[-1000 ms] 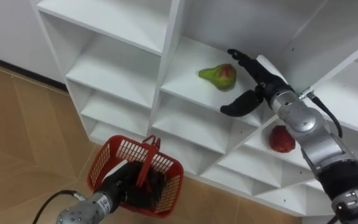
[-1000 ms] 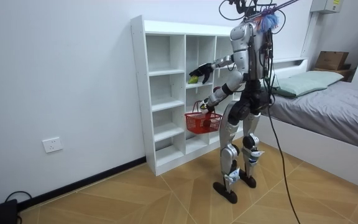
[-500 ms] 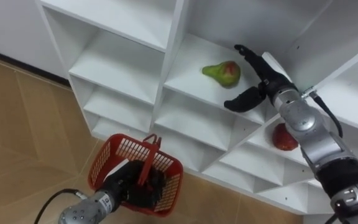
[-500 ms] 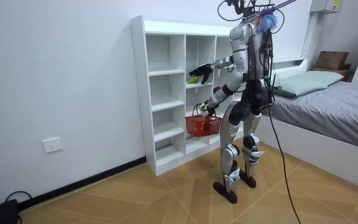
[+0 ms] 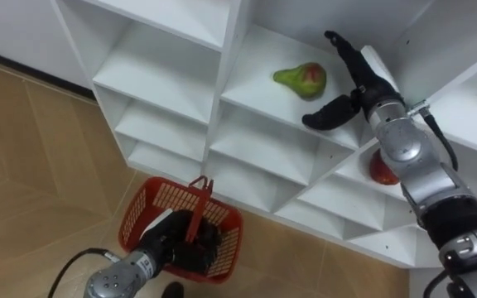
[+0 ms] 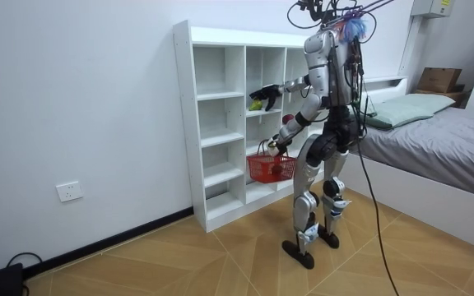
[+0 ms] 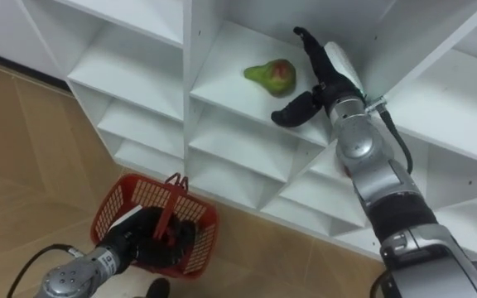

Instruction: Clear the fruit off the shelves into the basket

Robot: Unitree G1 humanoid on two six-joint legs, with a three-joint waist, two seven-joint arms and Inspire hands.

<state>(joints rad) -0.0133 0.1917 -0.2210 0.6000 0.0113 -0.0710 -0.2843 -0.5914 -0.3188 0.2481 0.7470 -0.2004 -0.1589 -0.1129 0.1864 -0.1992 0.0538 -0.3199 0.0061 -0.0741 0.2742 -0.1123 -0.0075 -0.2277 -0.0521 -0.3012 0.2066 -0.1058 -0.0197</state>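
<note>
The right hand (image 5: 356, 83) was open, fingers stretched straight and thumb spread wide, and reached into a middle compartment of the white closet (image 5: 164, 83). It was just beside a green-and-red pear (image 5: 301, 79) lying on that shelf, with no contact I could make out. One compartment lower, a red fruit (image 5: 381, 170) sat partly behind the forearm. Low down, the left hand (image 5: 166, 247) was curled round the handle of a red basket (image 5: 151, 199) — it hung before the closet's lower shelves, above the wooden floor (image 5: 23, 165).
</note>
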